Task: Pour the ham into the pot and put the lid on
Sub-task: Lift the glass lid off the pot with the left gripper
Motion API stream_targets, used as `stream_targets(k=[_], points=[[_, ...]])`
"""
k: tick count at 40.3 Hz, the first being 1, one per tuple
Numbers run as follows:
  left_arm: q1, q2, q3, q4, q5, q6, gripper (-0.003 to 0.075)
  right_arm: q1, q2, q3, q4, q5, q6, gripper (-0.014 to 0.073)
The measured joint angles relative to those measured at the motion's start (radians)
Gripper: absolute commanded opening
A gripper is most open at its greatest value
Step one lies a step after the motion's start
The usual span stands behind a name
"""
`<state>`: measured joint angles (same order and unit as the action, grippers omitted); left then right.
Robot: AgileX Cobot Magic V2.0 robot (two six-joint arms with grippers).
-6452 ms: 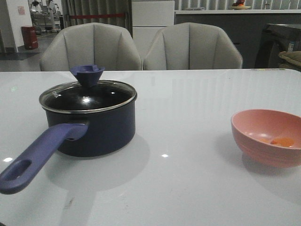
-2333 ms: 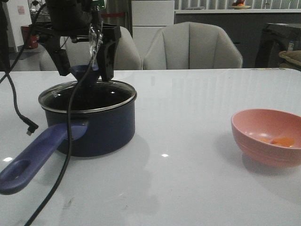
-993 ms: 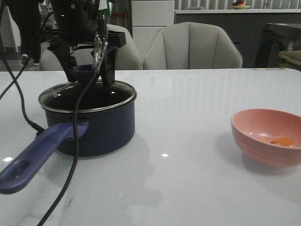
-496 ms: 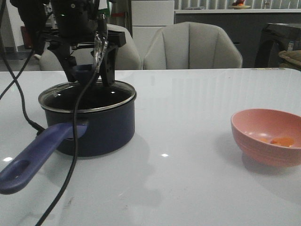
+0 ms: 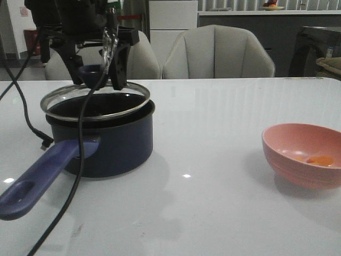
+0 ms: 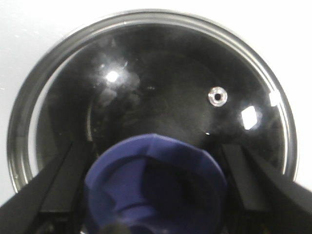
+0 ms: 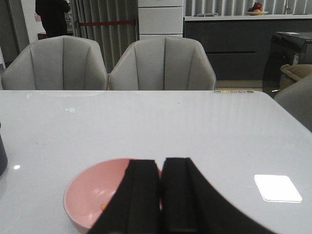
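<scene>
The dark navy pot [image 5: 104, 140] stands at the table's left, its long purple-blue handle [image 5: 40, 174] pointing toward the front. My left gripper [image 5: 96, 74] is shut on the lid's purple-blue knob [image 6: 156, 185] and holds the glass lid [image 5: 95, 100] tilted a little above the pot's rim. The lid's steel rim also shows in the left wrist view [image 6: 156, 19]. The ham [image 5: 319, 159] lies as a small orange piece in the pink bowl [image 5: 303, 154] at the right. My right gripper [image 7: 161, 168] is shut and empty, just on the near side of the bowl [image 7: 92, 195].
Two grey chairs [image 5: 218, 53] stand behind the table's far edge. A black cable [image 5: 80, 160] hangs from the left arm across the pot's front and handle. The white table [image 5: 213, 133] stretches between pot and bowl.
My left gripper came down onto the lid, closed on its knob and has now lifted the lid off the pot's rim. The bowl and ham have not moved.
</scene>
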<state>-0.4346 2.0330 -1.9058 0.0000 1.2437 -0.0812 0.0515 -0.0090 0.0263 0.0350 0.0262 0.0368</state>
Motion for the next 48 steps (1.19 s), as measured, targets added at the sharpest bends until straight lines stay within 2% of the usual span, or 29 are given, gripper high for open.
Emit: stream_targets(k=[13, 18, 27, 41, 48], points=[[0.002, -0.080, -0.001, 0.008, 0.006, 0.012, 0.0293, 0.000, 0.000, 0.000, 0.000, 0.000, 0.000, 0.0159], [0.031, -0.111, -0.001, 0.012, 0.009, 0.014, 0.0293, 0.000, 0.000, 0.000, 0.000, 0.000, 0.000, 0.0159], [0.164, -0.166, 0.046, 0.000, 0.009, 0.014, 0.0293, 0.000, 0.000, 0.000, 0.000, 0.000, 0.000, 0.0159], [0.445, -0.239, 0.325, 0.010, -0.004, 0.055, 0.0293, 0.000, 0.000, 0.000, 0.000, 0.000, 0.000, 0.0159], [0.487, -0.245, 0.460, 0.013, -0.099, 0.087, 0.0293, 0.000, 0.000, 0.000, 0.000, 0.000, 0.000, 0.0159]])
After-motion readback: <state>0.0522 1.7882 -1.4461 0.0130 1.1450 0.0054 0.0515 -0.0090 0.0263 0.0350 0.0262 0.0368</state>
